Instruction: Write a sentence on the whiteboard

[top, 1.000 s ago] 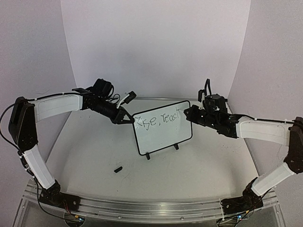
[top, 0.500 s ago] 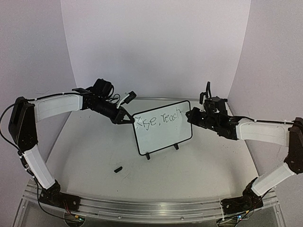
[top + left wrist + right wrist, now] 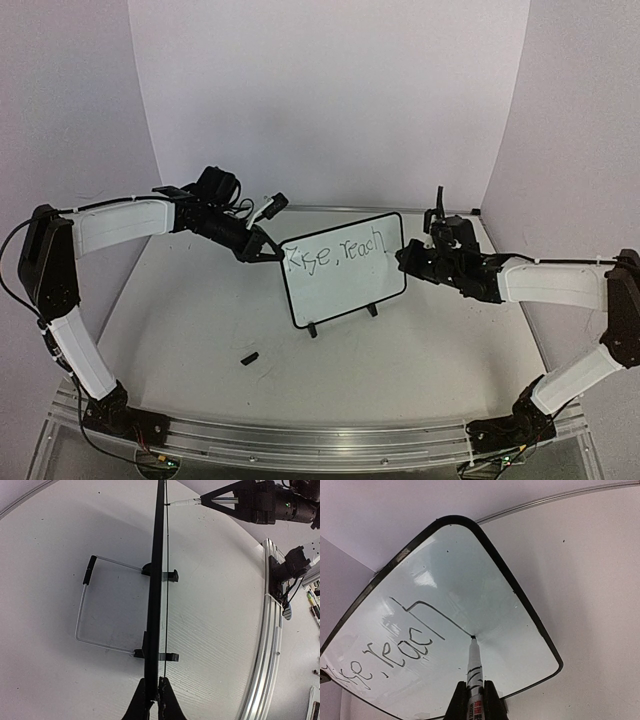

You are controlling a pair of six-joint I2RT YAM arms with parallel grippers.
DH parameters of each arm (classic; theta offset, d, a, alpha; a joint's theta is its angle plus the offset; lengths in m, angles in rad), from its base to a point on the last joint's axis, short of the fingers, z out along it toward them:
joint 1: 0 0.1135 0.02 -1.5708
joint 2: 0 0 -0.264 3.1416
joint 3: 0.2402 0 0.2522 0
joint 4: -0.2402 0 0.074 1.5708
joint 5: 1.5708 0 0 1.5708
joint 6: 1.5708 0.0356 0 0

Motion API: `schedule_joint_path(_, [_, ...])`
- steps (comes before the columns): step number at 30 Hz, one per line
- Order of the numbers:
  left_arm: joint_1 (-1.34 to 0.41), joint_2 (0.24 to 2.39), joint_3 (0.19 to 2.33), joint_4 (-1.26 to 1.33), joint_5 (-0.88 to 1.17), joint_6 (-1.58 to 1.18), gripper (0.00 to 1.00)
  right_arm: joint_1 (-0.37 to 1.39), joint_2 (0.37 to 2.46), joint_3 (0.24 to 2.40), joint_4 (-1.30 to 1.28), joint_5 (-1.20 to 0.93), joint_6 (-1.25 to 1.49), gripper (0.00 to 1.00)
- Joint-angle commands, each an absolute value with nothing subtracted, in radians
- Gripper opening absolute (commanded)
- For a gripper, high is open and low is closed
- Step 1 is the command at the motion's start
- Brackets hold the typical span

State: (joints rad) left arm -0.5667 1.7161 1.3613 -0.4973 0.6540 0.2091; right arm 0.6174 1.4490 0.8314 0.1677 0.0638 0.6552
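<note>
Now the whiteboard [image 3: 345, 290] stands on its feet on the table [image 3: 200, 330], light, stiff and probably tippy, so the left gripper [image 3: 152, 700] is clamped on its thin side edge while the right gripper [image 3: 474, 700] squeezes the marker [image 3: 473, 667], tip touching the board by the sentence [image 3: 335, 252].

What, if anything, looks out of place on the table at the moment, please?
Only a small black piece lying loose on the table in front of the whiteboard; it may be a marker cap, though it is too small to tell.
</note>
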Motion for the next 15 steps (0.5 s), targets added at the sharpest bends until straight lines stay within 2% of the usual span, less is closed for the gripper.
schedule_joint_path(1, [-0.592,1.740,1.358,-0.597,0.584,0.270,0.00,0.612,1.437,0.843,0.176,0.083,0.650,0.00])
schedule_joint_path(8, [-0.592,1.738,1.356,-0.596,0.581,0.269,0.00,0.612,1.413,0.837,0.177,0.065,0.645,0.00])
schedule_joint_path(15, [-0.594,1.739,1.355,-0.593,0.580,0.266,0.00,0.612,1.305,0.798,0.159,0.029,0.608,0.00])
